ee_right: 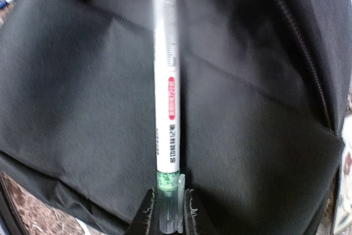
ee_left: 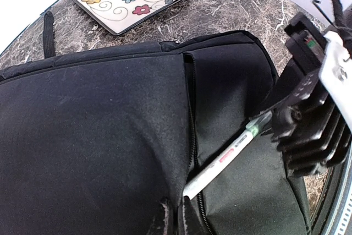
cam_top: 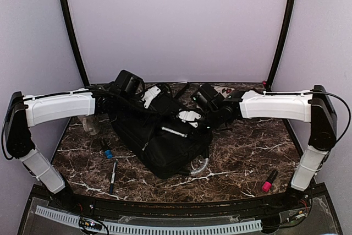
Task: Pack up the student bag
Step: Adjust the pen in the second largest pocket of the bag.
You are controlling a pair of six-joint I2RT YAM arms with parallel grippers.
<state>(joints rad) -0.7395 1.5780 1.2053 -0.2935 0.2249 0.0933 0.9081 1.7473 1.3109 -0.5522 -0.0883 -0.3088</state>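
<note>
White marker pen [ee_right: 168, 92], clamped in the right gripper [ee_right: 168, 213]: a red oval label [ee_right: 171, 98] lies lengthwise at mid-barrel, with pale characters inside it, too blurred to read; below the label, toward the gripper, a line of dark characters [ee_right: 172, 155] runs along the barrel, also too blurred to make out; above the label, a column of fine grey marks [ee_right: 166, 48], unreadable; in the left wrist view the same pen shows the red patch and dark print, too small to read; the blue-capped marker [cam_top: 106, 149], the black pen [cam_top: 113, 175] and the pink-capped marker [cam_top: 269, 181] on the table [cam_top: 242, 152] are too small to show any print.
</note>
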